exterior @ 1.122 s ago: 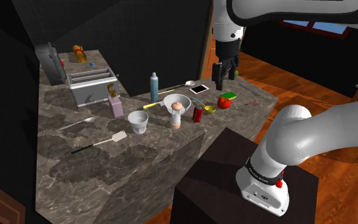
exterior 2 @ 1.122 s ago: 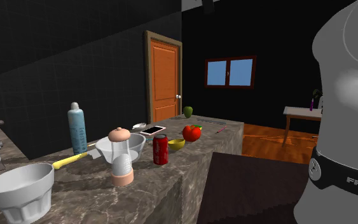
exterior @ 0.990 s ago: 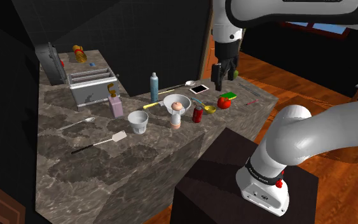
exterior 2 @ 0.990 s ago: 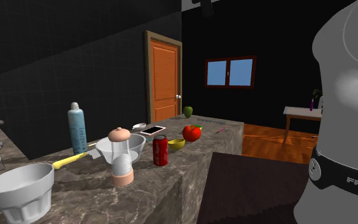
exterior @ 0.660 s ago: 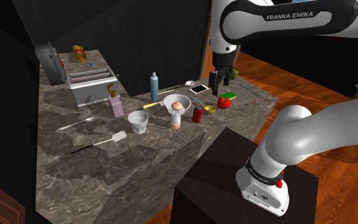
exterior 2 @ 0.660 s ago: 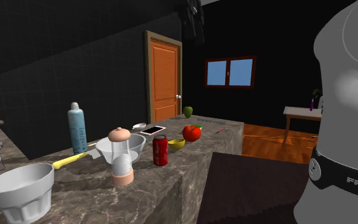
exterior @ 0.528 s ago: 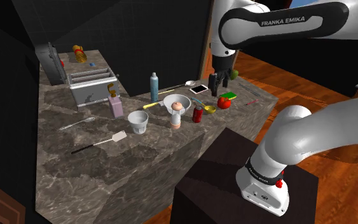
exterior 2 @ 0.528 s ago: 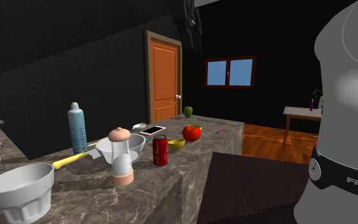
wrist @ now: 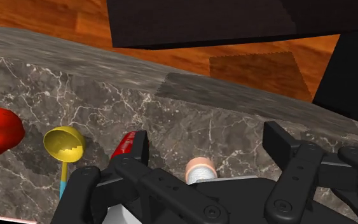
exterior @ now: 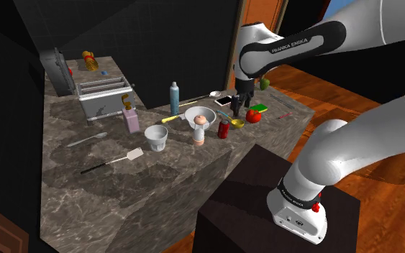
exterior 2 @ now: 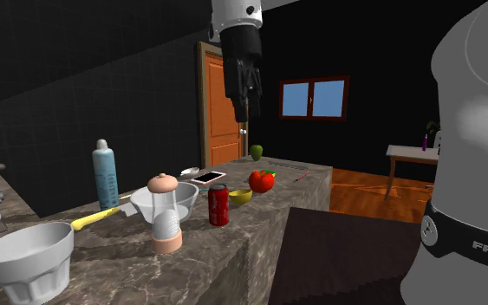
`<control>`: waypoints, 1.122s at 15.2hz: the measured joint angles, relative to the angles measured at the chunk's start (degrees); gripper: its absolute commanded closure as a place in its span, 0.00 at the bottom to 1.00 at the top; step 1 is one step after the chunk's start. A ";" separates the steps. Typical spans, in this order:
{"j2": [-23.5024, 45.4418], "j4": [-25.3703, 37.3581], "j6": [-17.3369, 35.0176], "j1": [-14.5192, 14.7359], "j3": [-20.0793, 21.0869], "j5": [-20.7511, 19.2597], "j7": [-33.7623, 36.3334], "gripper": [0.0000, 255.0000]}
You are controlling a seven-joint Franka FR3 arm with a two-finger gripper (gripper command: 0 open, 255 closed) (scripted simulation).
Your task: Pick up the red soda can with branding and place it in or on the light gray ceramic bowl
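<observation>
— So, where is the can (exterior: 224,129) sitting?
— It is standing upright on the marbled counter (exterior: 121,187), near the front edge. A yellow scoop (exterior: 237,123) is lying just beside it, and a red tomato (exterior: 253,114) is resting beyond the scoop.
— And the bowl (exterior: 209,113)?
— It is sitting on the other side of the can, close by but apart from it. A peach-topped shaker (exterior: 201,135) is standing in front of it, between bowl and counter edge. A second, deeper bowl (exterior: 156,136) is sitting farther along, toward the shoulder view's left.
— What is the gripper (exterior: 240,108) doing?
— It is hanging well above the counter, pointing down and touching nothing. The second exterior view is showing it high over the can and tomato. Its fingers are standing spread apart with nothing between them.
— What is the wrist camera catching?
— One finger (wrist: 133,149) is partly covering the can, which is peeking out red beside it. The shaker's base is showing below, between the two fingers, and the scoop and tomato are lying off to the can's side.
</observation>
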 measured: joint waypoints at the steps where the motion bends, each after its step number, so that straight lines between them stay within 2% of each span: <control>1: 2.10 -0.02 2.54 0.02 -0.71 -0.03 -0.47 0.00; 7: 14.40 1.57 15.85 -0.56 -6.31 0.74 -6.49 0.00; 10: 22.02 3.74 22.32 -0.18 -8.72 3.62 -10.63 0.00; 14: 32.55 7.94 29.46 -0.13 -10.29 10.87 -18.09 0.00; 17: 40.80 12.30 33.51 -1.87 -9.36 18.27 -25.11 0.00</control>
